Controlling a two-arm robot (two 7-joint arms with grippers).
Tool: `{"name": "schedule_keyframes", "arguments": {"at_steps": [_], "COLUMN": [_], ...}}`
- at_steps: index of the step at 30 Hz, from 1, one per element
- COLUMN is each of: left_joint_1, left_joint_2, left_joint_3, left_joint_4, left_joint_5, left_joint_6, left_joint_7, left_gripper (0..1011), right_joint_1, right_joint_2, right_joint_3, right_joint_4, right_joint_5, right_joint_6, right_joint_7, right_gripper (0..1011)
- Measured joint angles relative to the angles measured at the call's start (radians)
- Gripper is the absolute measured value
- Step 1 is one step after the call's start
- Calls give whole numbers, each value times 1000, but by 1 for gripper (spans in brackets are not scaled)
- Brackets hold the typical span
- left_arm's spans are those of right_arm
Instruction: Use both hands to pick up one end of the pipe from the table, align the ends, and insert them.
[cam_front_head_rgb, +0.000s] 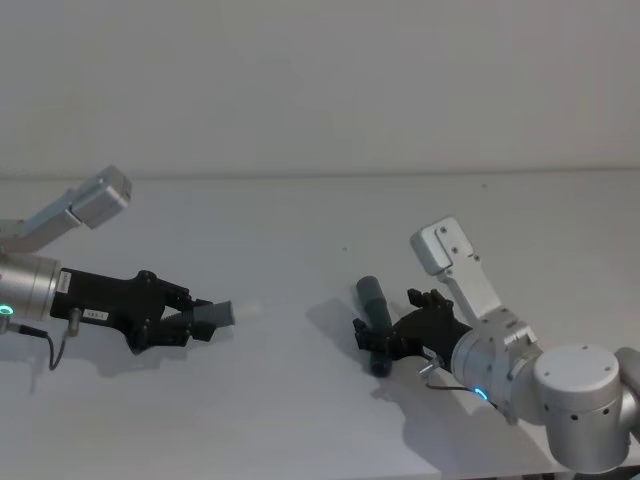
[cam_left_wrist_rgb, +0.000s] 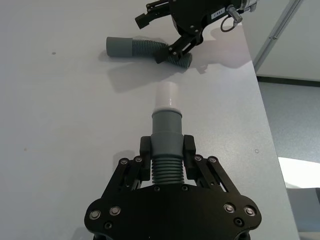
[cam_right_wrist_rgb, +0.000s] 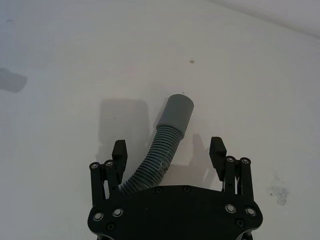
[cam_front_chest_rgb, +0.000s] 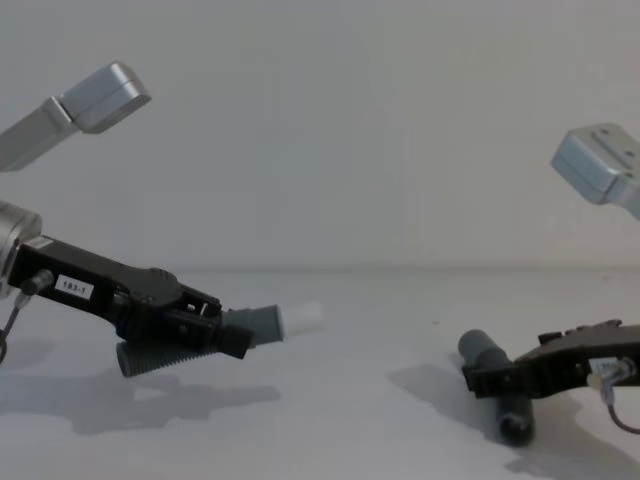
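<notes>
My left gripper (cam_front_head_rgb: 200, 318) (cam_left_wrist_rgb: 166, 147) (cam_front_chest_rgb: 215, 325) is shut on the smooth cuff of one dark grey pipe piece (cam_left_wrist_rgb: 165, 127) and holds it above the table (cam_front_head_rgb: 300, 230). Its white tube tip (cam_left_wrist_rgb: 166, 96) (cam_front_chest_rgb: 303, 317) points toward the right arm. The other pipe piece (cam_front_head_rgb: 375, 300) (cam_right_wrist_rgb: 165, 150) (cam_front_chest_rgb: 485, 352) lies on the table, its wide grey cuff (cam_right_wrist_rgb: 177, 112) pointing away from the wrist. My right gripper (cam_front_head_rgb: 385, 335) (cam_right_wrist_rgb: 168, 147) (cam_front_chest_rgb: 480, 380) is open and low over it. One finger stands on each side of the ribbed hose, clear of it.
A plain pale wall (cam_front_head_rgb: 320, 80) rises behind the table. The table's edge (cam_left_wrist_rgb: 260, 100) runs close past the right arm, with floor beyond it. Bare white surface lies between the two grippers.
</notes>
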Motion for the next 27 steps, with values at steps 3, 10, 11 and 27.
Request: {"name": "schedule_keyframes", "arguments": {"at_steps": [3, 10, 11, 27], "left_joint_1": [-1, -4, -5, -7], "left_joint_2": [0, -2, -3, -4], "left_joint_3": [2, 4, 5, 8], "left_joint_4": [4, 11, 12, 19], "left_joint_5": [-3, -12, -13, -23], "left_joint_6": [-2, -8, -8, -14], "left_joint_7": [0, -6, -7, -14], "left_gripper": [339, 339, 339, 340], "right_joint_1": [2, 7, 8, 15], "right_joint_2": [-1, -6, -7, -28], "right_joint_3": [-2, -8, -9, -13], "right_joint_4": [-1, -2, -2, 9], "right_joint_5": [-3, -10, -12, -29], "right_joint_6": [6, 19, 22, 49], "right_joint_7": [4, 10, 12, 12], "right_gripper": [1002, 1002, 1002, 824]}}
